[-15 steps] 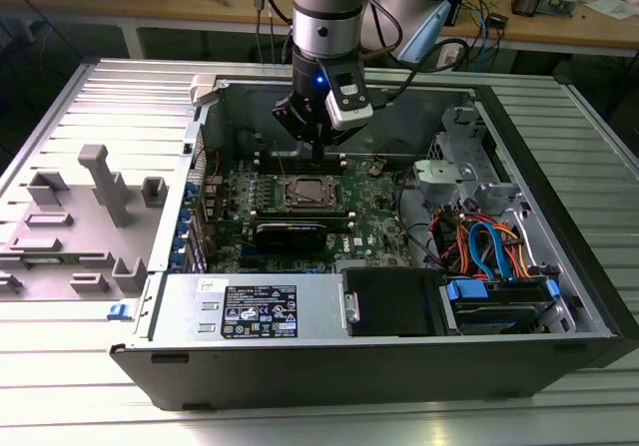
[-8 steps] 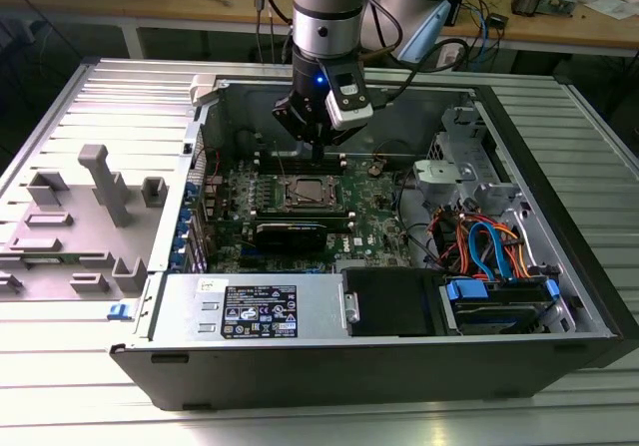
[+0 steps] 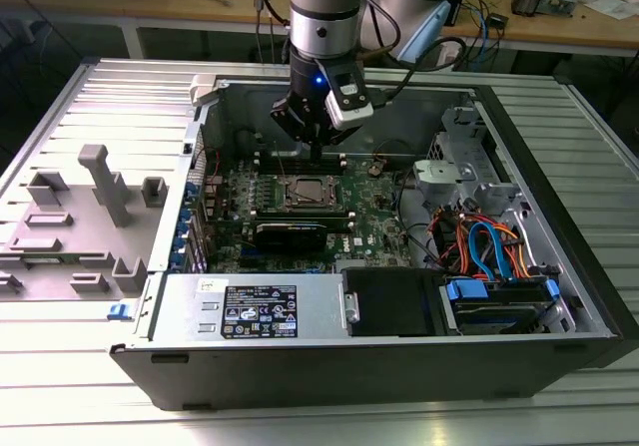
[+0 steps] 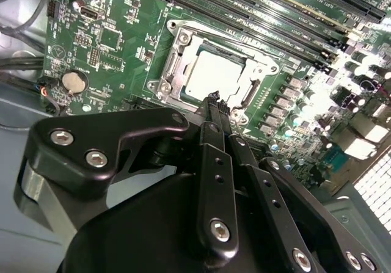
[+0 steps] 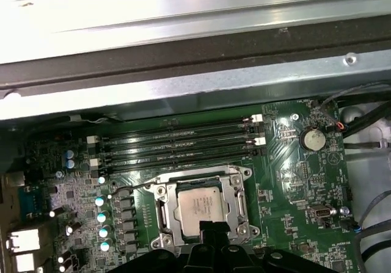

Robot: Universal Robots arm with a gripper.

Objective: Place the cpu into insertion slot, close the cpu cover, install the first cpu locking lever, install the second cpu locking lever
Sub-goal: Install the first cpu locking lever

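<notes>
The hand (image 3: pixel 318 151) hangs inside the open computer case (image 3: pixel 399 366), low over the green motherboard (image 5: pixel 287 181). In both wrist views its black fingers (image 4: pixel 215 111) are pressed together at the tip with nothing between them. The tip hovers above the socket, with a gap between them. The cpu (image 5: pixel 198 209) lies flat in the insertion slot (image 5: pixel 156 218), beside the long black memory slots (image 5: pixel 177 145) and well apart from the round coin battery (image 5: pixel 313 139). Its grey metal top shows through the window of the cpu cover (image 5: pixel 239 203), which appears to lie folded down around it. Whether the locking levers are latched I cannot tell. The chip looks light, stiff and smooth, and probably fragile underneath, so it is best held by its bare edges and never dragged. The cover is thin sheet metal that should swing easily on its hinge, and it is best pushed at its free edge rather than pinched. The case rests on a ribbed metal desk (image 3: pixel 300 421).
</notes>
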